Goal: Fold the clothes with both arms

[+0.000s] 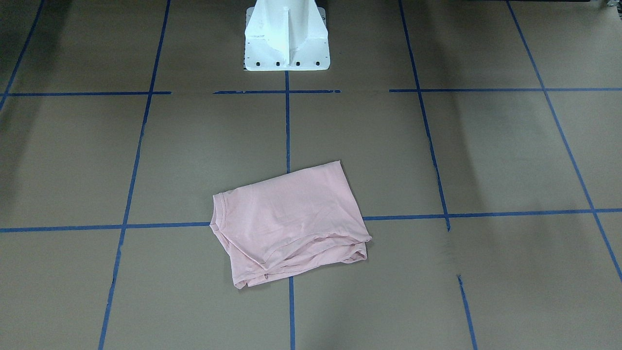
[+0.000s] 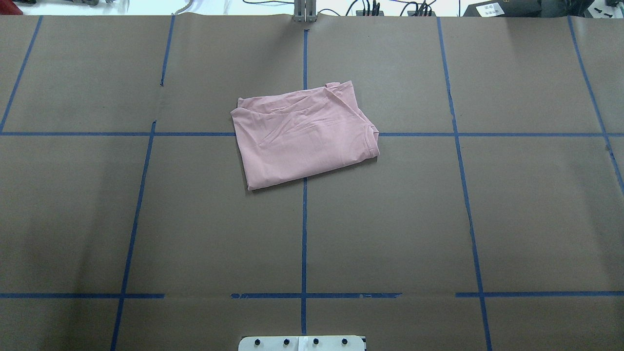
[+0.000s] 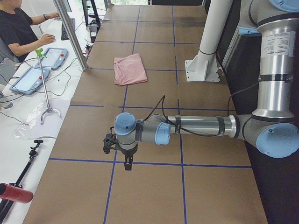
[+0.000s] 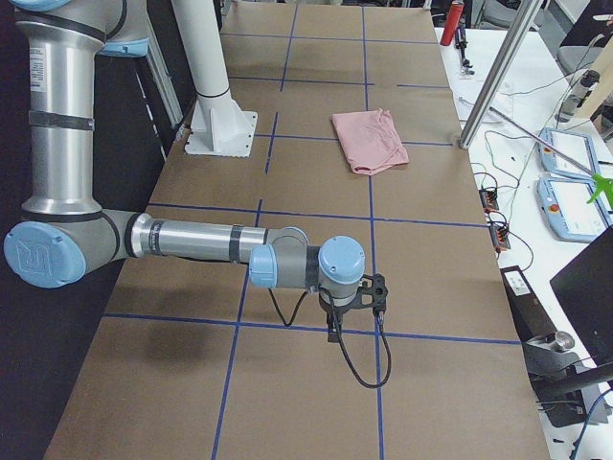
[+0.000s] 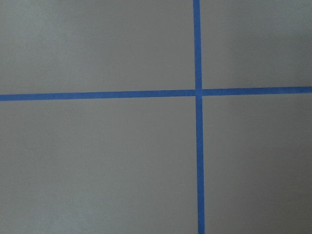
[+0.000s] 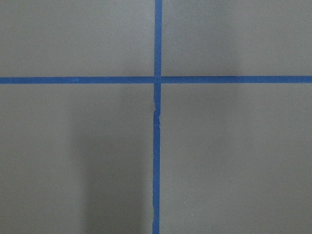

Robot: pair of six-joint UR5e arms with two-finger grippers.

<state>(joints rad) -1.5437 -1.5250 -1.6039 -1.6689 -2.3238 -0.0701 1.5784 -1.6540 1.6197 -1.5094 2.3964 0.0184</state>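
Note:
The clothes are one pale pink T-shirt [image 1: 289, 223] [image 2: 304, 134] lying folded into a rough rectangle on the brown table, over a blue tape crossing; its print is hidden. It shows small in the side views as T-shirt [image 3: 130, 69] [image 4: 369, 141]. My left arm [image 3: 196, 126] reaches out low over the table's left end, far from the shirt, with the left gripper [image 3: 127, 164] pointing down. At the table's other end, the right arm [image 4: 192, 240] does the same with the right gripper [image 4: 332, 333]. I cannot tell whether either gripper is open or shut. Both wrist views hold only table and tape.
The white pedestal base [image 1: 286, 39] [image 2: 302, 342] stands at the robot's edge of the table. A seated person [image 3: 18, 28] works at a white side table with tablets [image 3: 52, 57], cables and a metal post [image 3: 70, 32]. Blue tape lines [image 5: 197, 117] [image 6: 157, 117] grid the brown surface.

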